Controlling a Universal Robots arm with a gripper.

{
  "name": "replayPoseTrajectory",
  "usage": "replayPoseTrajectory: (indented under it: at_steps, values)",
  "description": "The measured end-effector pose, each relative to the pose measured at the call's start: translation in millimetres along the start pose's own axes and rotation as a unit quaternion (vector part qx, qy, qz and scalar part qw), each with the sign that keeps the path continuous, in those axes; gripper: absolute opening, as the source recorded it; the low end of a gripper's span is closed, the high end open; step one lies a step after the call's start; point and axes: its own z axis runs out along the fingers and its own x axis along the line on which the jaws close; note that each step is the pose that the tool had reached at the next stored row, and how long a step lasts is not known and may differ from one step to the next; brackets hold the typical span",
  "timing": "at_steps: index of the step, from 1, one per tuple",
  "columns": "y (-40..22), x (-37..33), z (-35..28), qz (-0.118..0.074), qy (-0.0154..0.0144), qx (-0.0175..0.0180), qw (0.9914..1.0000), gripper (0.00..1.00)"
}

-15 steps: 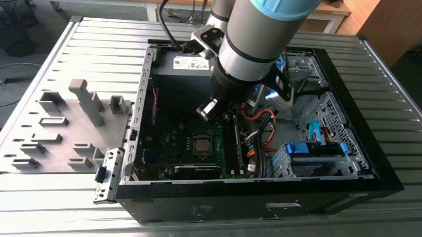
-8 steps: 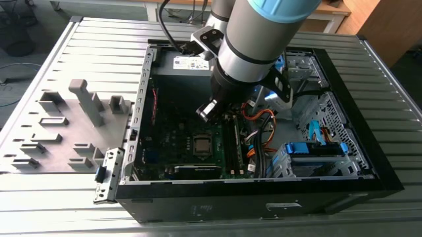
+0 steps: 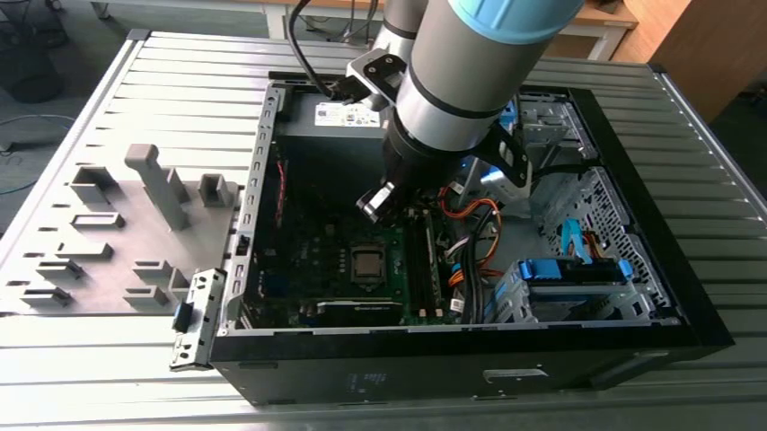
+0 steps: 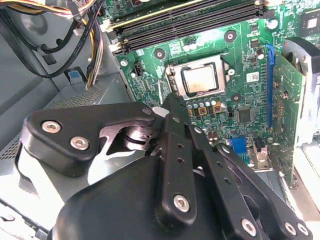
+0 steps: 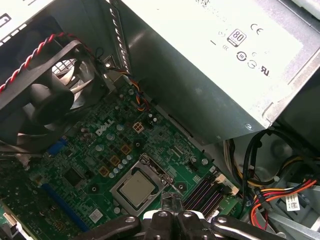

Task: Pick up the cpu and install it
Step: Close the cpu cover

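One cpu [image 4: 201, 80] sits in the motherboard [image 4: 250, 60] socket inside the open computer case [image 3: 671, 269], metal top up. One gripper [image 3: 381, 203] hangs over the board, at about 1 o'clock from the cpu in the exterior view. Fingers appear closed together on nothing, though the tips are partly hidden. One case fan [image 5: 47, 95] and one power supply [image 5: 210, 65] flank the board.

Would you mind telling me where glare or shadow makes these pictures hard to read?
In the first wrist view, the grey box is washed pale by light, while the fan sits in shadow. In the second wrist view, the cpu gleams brightly and the gripper is dark. In the exterior view, the case interior is dim.
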Motion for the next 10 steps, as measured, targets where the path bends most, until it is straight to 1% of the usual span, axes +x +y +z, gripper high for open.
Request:
replayPoseTrajectory:
  at_steps: [3, 8, 10]
  values:
    - [0.4, 0.5, 0.3, 0.000, -0.0001, 0.0000, 1.00000, 0.11]
    - [1.7, 3.5, 1.4, 0.000, -0.0001, 0.0000, 1.00000, 0.11]
    - [2.3, 5.9, 1.9, 0.000, 0.0000, 0.0000, 1.00000, 0.11]
